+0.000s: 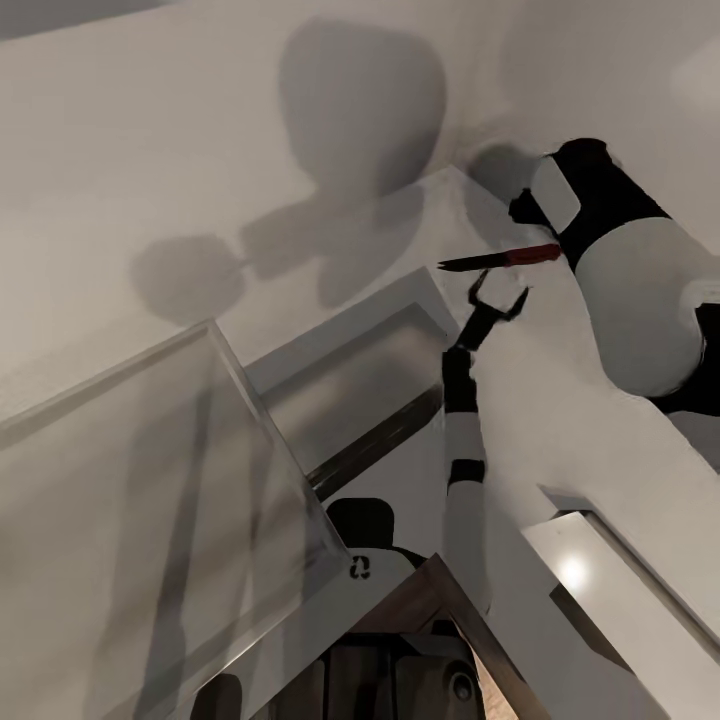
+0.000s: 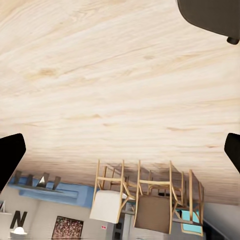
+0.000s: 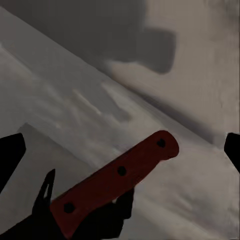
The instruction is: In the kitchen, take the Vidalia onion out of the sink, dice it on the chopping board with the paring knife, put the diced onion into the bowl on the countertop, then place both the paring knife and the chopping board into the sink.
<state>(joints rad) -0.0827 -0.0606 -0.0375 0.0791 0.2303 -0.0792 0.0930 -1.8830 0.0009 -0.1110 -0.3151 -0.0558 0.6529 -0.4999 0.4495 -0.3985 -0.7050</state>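
Red-handled, dark-bladed paring knife (image 3: 115, 185) lay loose before the open right gripper (image 1: 548, 250), near a pale wall. Left gripper (image 1: 497, 290) faced a wooden floor and chairs, fingers apart. Judged in transit, the robot next needed the sink.

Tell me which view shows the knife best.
The right wrist view: the knife's red handle looms close, with three rivets, though the blade stays hidden. The head view shows the whole knife, small, held by neither pincer.
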